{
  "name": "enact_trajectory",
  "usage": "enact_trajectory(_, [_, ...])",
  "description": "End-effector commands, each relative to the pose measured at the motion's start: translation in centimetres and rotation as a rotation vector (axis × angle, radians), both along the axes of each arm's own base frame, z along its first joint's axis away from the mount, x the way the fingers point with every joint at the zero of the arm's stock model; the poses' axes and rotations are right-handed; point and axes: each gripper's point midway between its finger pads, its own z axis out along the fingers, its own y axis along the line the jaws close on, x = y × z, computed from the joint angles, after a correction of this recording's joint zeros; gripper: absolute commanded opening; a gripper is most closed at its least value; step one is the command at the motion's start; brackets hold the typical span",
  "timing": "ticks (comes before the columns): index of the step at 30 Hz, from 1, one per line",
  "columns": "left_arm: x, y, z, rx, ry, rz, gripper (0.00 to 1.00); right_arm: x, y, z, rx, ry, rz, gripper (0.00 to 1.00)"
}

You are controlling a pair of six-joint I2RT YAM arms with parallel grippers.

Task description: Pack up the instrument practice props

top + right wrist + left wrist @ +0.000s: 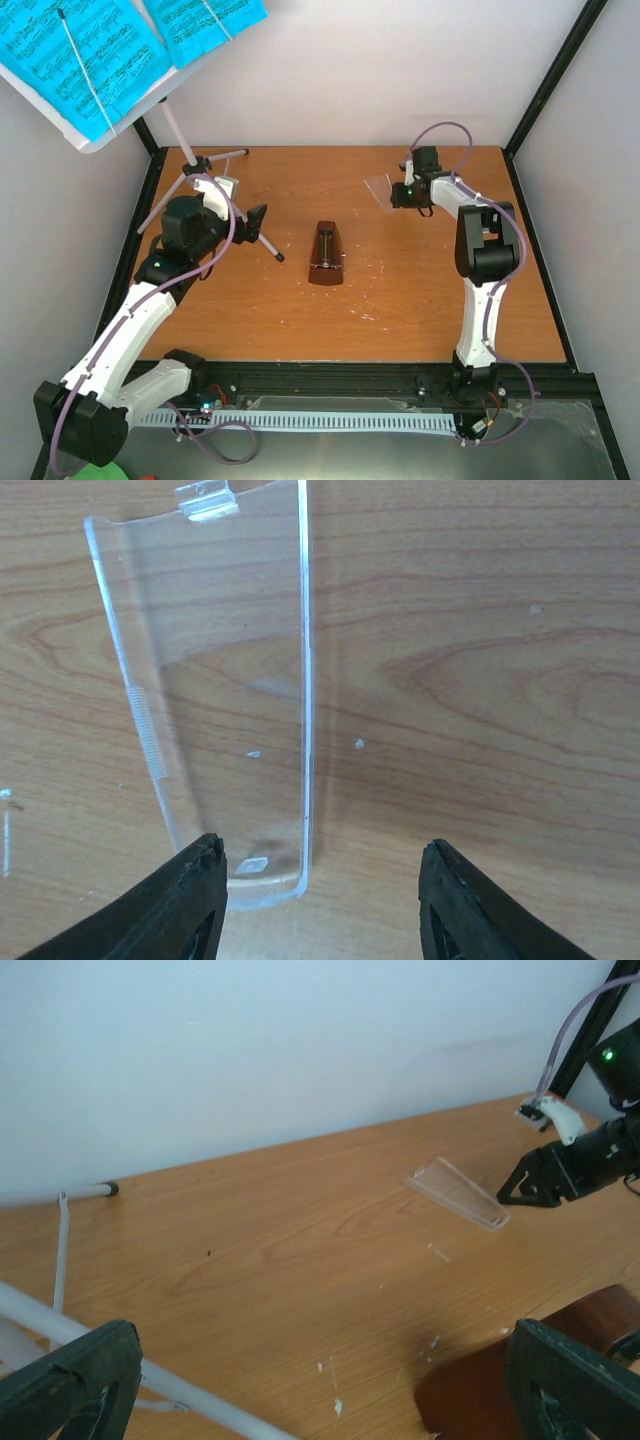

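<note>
Clear cover [220, 700] lies flat by the counter's [480, 630] far right corner, pointing lengthwise away from the right fingers [190, 910], which are half open and empty. The left fingers [70, 1380] are wide open, empty and much farther off.

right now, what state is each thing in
music stand: standing, legs spread
sheet music: spread on the stand
metronome: upright, cover off
clear cover: lying flat, apart from the metronome
left gripper: open, empty
right gripper: open at the cover's end, not gripping

the blue sheet-music pages [80, 60] run off the top edge; the metronome [470, 1390] is wholly in view.
</note>
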Motion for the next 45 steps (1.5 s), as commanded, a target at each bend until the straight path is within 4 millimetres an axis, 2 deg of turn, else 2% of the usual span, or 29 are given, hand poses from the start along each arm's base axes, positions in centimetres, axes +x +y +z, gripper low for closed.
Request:
enact_trajectory(1, [0.6,0.9,-0.2,0.059,-0.026,0.035,1.00,0.3,-0.4,-1.3,-0.055,0.047,0.041,0.51])
enact_trajectory(7, [0.9,1.1,-0.8,0.069,-0.012,0.051,0.99,1.2,0.2,-2.1,-0.040,0.049,0.070,0.50])
enact_trajectory(17, [1.4,2.0,-1.3,0.081,0.000,0.113,1.00,2.1,0.3,-3.7,-0.045,0.062,0.078,0.39])
enact_trajectory(23, [1.3,1.9,-1.5,0.079,0.006,0.104,0.99,2.6,0.4,-4.3,-0.049,0.066,0.080,0.28])
enact_trajectory(30, [1.3,1.7,-1.7,0.080,0.012,0.097,1.00,2.6,0.8,-3.7,-0.031,0.044,0.096,0.05])
enact_trajectory(33, [1.5,1.6,-1.1,0.070,-0.014,0.096,1.00,2.4,0.8,-3.4,-0.021,0.036,0.095,0.03])
enact_trajectory(35, [1.6,1.7,-1.0,0.070,-0.019,0.100,1.00,2.2,0.5,-2.7,-0.016,0.019,0.077,0.03])
enact_trajectory(38, [1.5,1.8,-0.8,0.073,-0.022,0.105,0.99,2.0,-0.3,0.3,0.026,-0.051,0.028,0.03])
enact_trajectory(42, [0.8,2.5,0.4,0.061,-0.076,0.133,0.99,1.0,-1.8,7.4,0.131,-0.206,-0.037,0.03])
enact_trajectory(45, [0.2,3.2,0.8,0.059,-0.106,0.159,0.99,-1.1,-2.0,12.8,0.204,-0.308,-0.046,0.03])
